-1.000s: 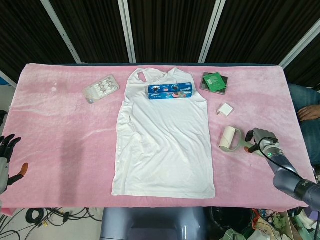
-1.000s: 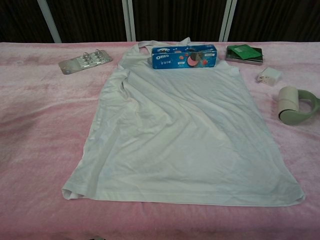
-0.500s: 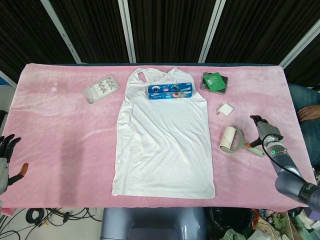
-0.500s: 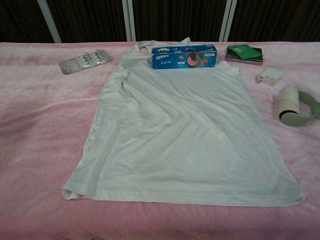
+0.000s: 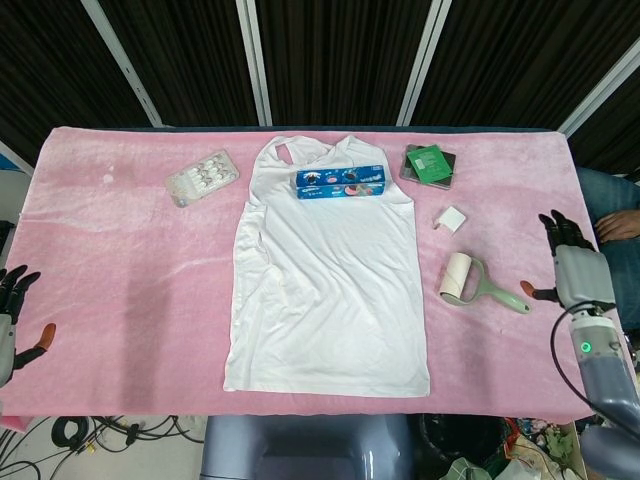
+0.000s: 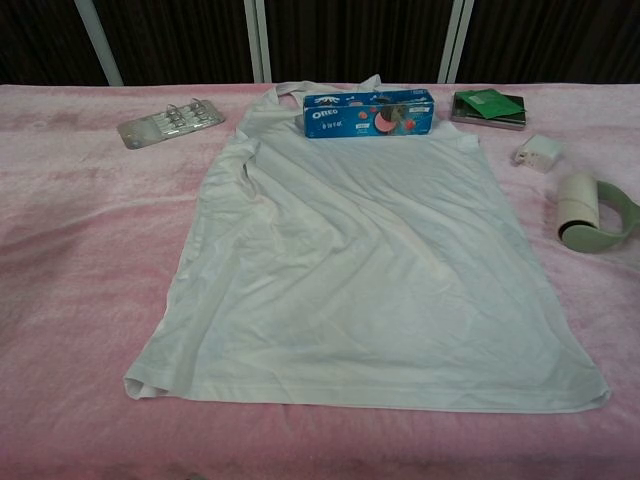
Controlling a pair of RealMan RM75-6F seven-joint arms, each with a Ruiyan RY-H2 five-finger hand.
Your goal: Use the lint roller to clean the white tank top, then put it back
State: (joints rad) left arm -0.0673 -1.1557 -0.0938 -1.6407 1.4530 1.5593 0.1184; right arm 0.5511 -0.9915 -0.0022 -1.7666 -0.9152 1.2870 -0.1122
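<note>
Right robot hand (image 5: pixel 572 262) sits at the desk's right edge, fingers spread, holding nothing; it is apart from the lint roller (image 5: pixel 470 282), whose handle tip points toward it. Left robot hand (image 5: pixel 14 318) hangs off the left edge near the front corner, also empty with fingers apart. The roller lies flat on the pink-covered desk (image 5: pixel 120 250), just beside the right side of the white tank top (image 5: pixel 325 290), not touching it in the head view. Judged from this layout, either the roller has been set back down and the job is at its end, or the pick-up has not started; the pictures alone cannot settle which. If rolling remains, the next move calls for the right robot hand to close around the green handle and lift the drum onto the fabric. Count: one lint roller, one tank top, one blue cookie box (image 5: pixel 341 183) lying across the top's neckline, one blister pack (image 5: pixel 202 178) toward the back left, one green card on a dark case (image 5: pixel 430 164) toward the back right, one small white adapter (image 5: pixel 451 220).
</note>
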